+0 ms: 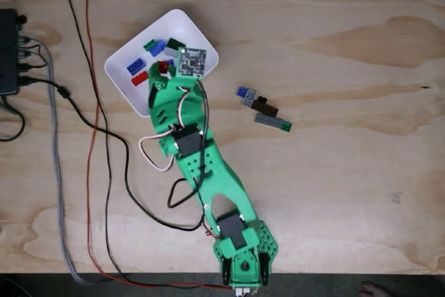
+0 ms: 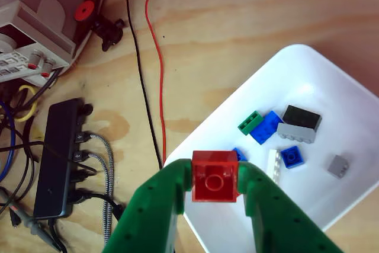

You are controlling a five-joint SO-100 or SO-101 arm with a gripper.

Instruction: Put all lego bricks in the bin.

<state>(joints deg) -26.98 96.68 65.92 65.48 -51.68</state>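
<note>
In the fixed view my green arm reaches up from the bottom edge to the white bin. My gripper hangs over the bin's lower part, partly under its camera board. In the other view my gripper is shut on a red lego brick, above the bin's near left rim. Inside lie a green brick, blue bricks, a black one, grey ones and a white one. On the table right of the bin sit a blue brick, a dark brown brick and a grey plate.
Black and red cables run down the table left of the arm. A black box with plugged leads sits at the left edge, also seen as a black hub. A grey device stands at the top left.
</note>
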